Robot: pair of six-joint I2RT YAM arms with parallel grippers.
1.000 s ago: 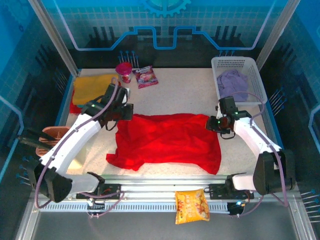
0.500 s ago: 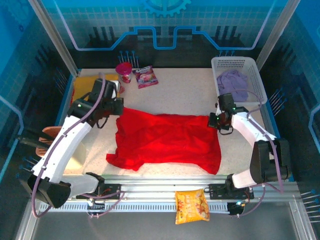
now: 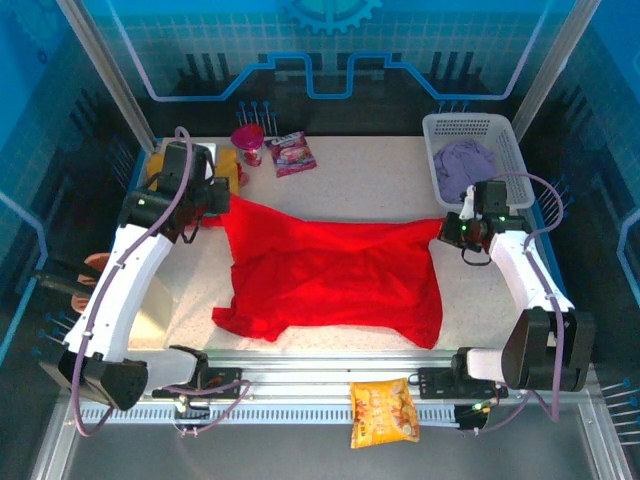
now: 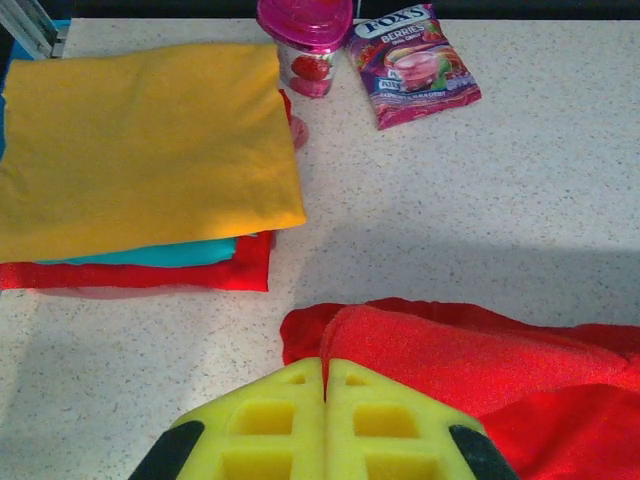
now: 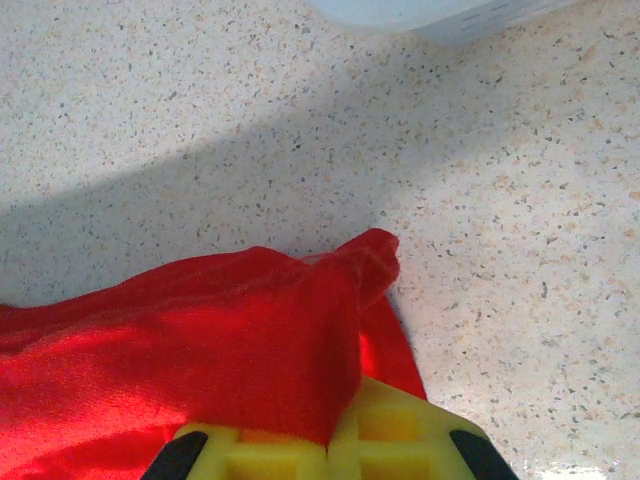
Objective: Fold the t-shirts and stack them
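Red t-shirt (image 3: 330, 275) lies spread across the middle of the speckled table (image 3: 370, 180) in the overhead frame, its two upper corners drawn out to left and right. Both claws are clamped fully shut, each pinching one corner: left gripper (image 3: 222, 200) at the upper left, right gripper (image 3: 447, 232) at the right. A folded yellow t-shirt (image 4: 140, 140) tops a teal t-shirt (image 4: 150, 255) at the upper left of the left wrist frame, and a lilac t-shirt (image 3: 465, 165) sits in the white basket (image 3: 470, 125) at the overhead upper right.
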